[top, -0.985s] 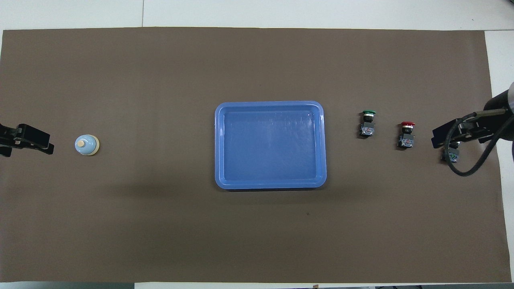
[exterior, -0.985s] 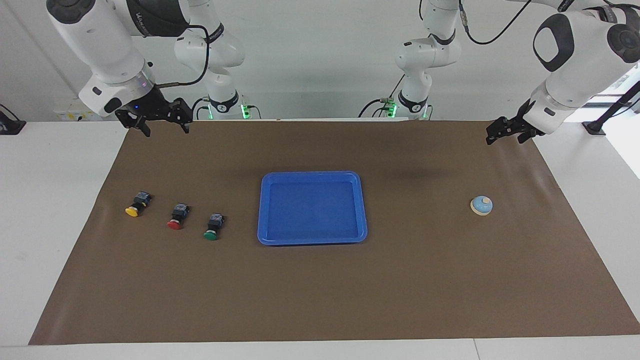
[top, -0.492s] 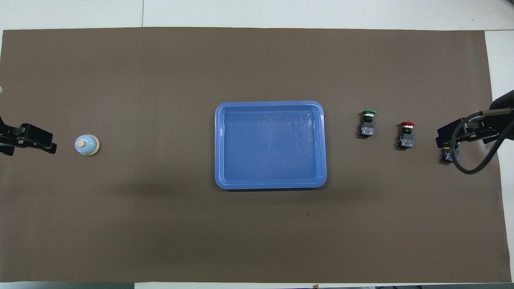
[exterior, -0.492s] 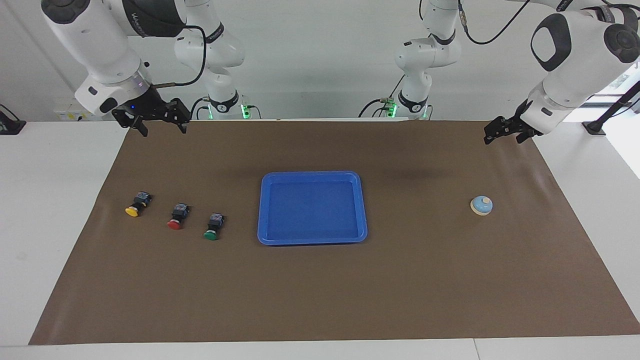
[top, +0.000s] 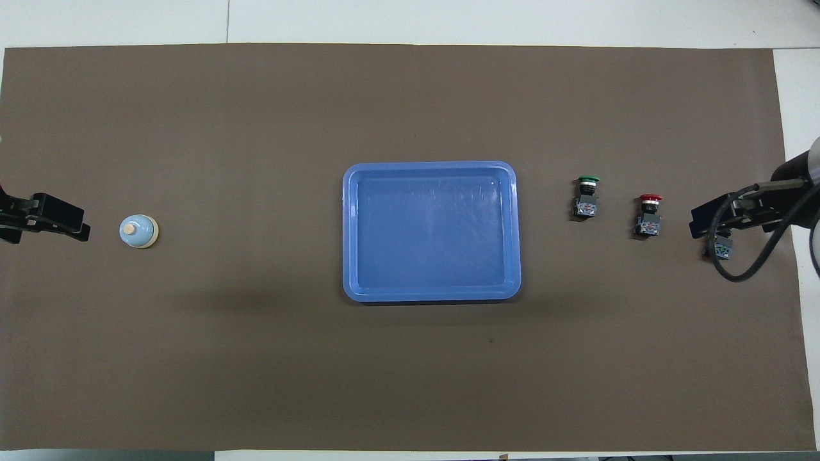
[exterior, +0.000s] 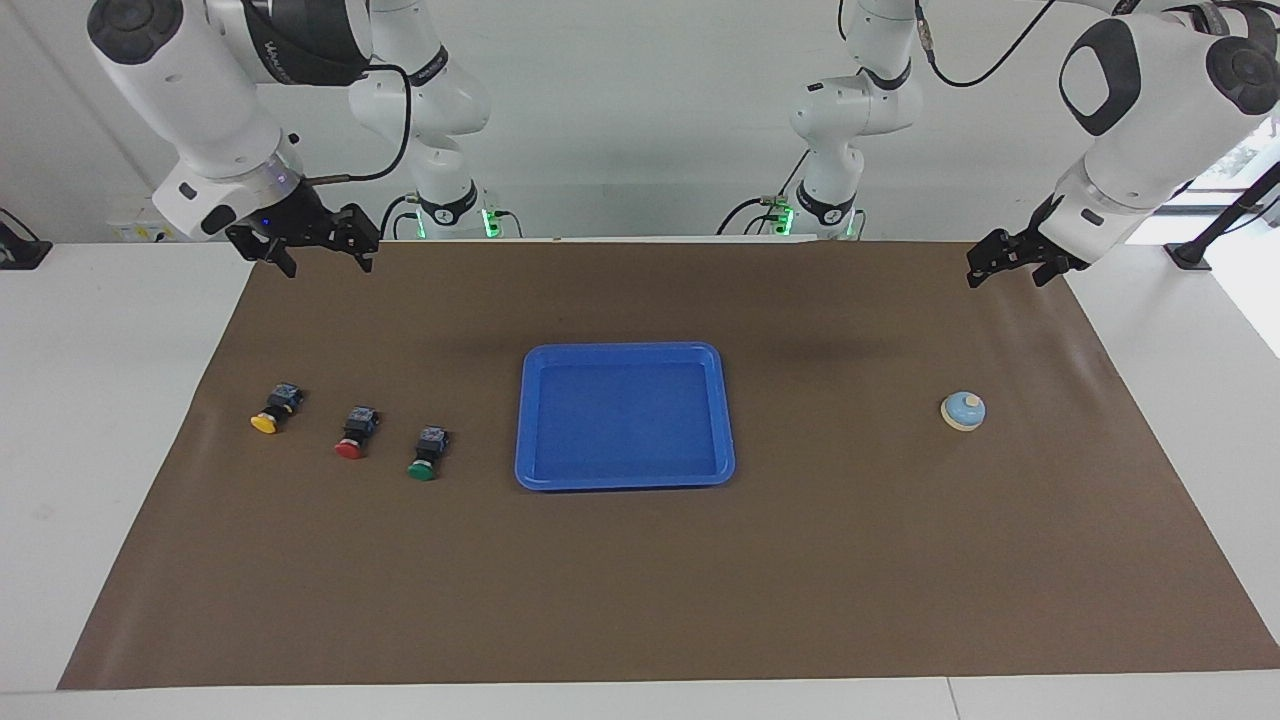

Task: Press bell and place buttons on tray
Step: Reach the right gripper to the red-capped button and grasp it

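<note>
Tray (exterior: 625,350): mid-bench, holds nothing. Three buttons (exterior: 348,434): in a row toward the right arm's end, none placed. Bell (exterior: 963,410): toward the left arm's end, unpressed by appearance. Left gripper (exterior: 1015,265), right gripper (exterior: 320,247): raised, fingers wide, holding nothing.

A brown mat (exterior: 640,580) lies flat across most of the white surface (exterior: 90,420), leaving bare white margins at both ends and along the edges. A faint crease runs through the mat toward the left arm's end. A small dark mount (exterior: 20,250) rests on the surface at the right arm's end, and a black stand (exterior: 1215,235) at the left arm's end.
</note>
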`<state>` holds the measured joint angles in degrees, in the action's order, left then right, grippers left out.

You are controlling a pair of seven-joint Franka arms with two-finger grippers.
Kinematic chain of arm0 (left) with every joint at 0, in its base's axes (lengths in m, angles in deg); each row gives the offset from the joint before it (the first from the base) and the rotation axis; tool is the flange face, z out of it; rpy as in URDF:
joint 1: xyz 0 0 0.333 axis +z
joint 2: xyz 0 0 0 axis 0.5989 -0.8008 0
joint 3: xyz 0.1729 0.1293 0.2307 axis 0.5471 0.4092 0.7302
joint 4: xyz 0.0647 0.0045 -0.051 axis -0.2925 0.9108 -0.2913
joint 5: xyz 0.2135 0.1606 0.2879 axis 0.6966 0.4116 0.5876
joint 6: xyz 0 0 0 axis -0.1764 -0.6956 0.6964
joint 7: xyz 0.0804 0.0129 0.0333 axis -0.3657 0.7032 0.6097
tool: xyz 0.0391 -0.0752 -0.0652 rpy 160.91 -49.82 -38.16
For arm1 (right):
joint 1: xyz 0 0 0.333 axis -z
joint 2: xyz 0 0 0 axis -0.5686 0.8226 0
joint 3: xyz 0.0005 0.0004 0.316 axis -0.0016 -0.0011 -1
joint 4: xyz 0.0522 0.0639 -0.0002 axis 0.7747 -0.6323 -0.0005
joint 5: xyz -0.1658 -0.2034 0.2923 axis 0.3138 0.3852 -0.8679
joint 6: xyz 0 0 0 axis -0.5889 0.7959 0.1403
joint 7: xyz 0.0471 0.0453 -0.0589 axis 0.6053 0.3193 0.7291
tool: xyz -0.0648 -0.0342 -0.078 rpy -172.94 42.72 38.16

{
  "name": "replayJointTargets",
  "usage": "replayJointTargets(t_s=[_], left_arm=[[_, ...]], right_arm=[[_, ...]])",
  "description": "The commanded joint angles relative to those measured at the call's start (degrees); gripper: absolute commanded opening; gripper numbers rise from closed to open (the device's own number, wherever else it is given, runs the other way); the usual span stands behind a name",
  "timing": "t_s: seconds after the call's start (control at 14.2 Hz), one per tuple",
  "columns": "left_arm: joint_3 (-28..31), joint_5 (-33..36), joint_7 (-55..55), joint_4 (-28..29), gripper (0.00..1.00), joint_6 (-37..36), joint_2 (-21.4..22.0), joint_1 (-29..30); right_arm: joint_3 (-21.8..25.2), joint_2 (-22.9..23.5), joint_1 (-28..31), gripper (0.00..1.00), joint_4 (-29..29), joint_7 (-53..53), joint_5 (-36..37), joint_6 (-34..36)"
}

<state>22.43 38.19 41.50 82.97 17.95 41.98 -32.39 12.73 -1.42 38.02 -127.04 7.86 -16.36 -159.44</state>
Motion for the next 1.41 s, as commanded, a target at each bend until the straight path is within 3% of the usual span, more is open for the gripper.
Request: replayJointTargets(t_s=[0.0, 0.42, 0.7, 0.98, 1.34], left_arm=[[0.4, -0.4, 0.4, -0.1, 1.0, -0.5, 0.5, -0.6], [0.5, -0.3, 0.5, -0.7, 1.0, -1.0, 0.6, -1.9], [0.5, -0.3, 0.5, -0.7, 1.0, -1.1, 0.7, -1.9], [0.5, -0.3, 0.5, -0.5, 1.0, -1.2, 0.8, -2.0], [0.6, -0.3, 0.4, -0.1, 1.0, -1.0, 1.0, -2.2]], right_arm=[[-0.6, -5.9, -0.5, 1.0, -14.5, 0.3, 0.7, -13.4], [-0.7, 3.8, -2.5, 1.0, -22.5, -6.7, 0.8, -33.9], [-0.7, 6.5, -5.0, 0.96, -29.4, -8.4, 0.8, -49.4], [-0.7, 13.6, -5.1, 1.0, -27.1, -8.5, 0.7, -56.0], [-0.6, 19.0, -4.9, 1.0, -23.5, -8.8, 0.7, -58.0]])
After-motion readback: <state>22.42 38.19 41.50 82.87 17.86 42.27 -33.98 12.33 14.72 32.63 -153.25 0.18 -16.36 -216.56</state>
